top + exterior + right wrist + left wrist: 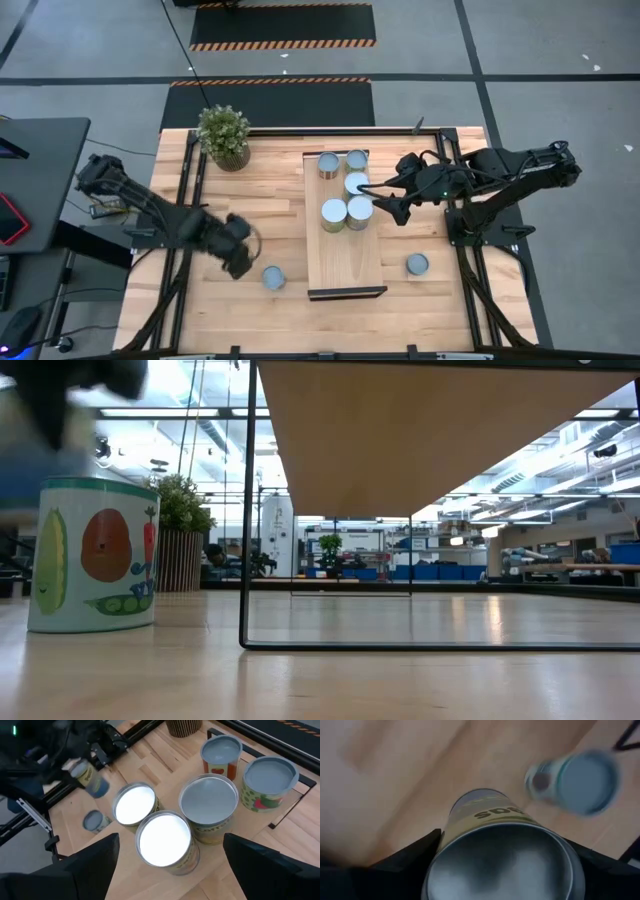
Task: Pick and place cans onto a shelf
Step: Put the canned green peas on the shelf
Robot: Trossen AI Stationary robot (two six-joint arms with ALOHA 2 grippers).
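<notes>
High view: five cans [346, 196] grouped on the far half of the shelf [345, 262], two at the back, one in the middle right, two side by side nearer the front. Right gripper [383, 200] hangs just beside the group's right side, fingers spread wide, holding nothing. One can [418, 264] on the tabletop [275, 195] right of the shelf, another can [272, 277] on the tabletop left of it. Left gripper [240, 262] sits close to that one; what it carries is hidden from above. Potted plant [224, 136] at the far left corner. Low view: printed can [92, 555] stands on the table left of the shelf's thin dark leg [244, 510], board overhead; a blurred dark shape hangs above the can. Left wrist view: here the grip shows, fingers [410, 857] closed around a yellow-labelled can [500, 855], a blue-topped one [580, 780] on the wood beyond. Right wrist view: open fingers [92, 857] frame the five shelf cans [165, 840]; farther off, the left arm carries a tilted can [90, 779] above the table.
</notes>
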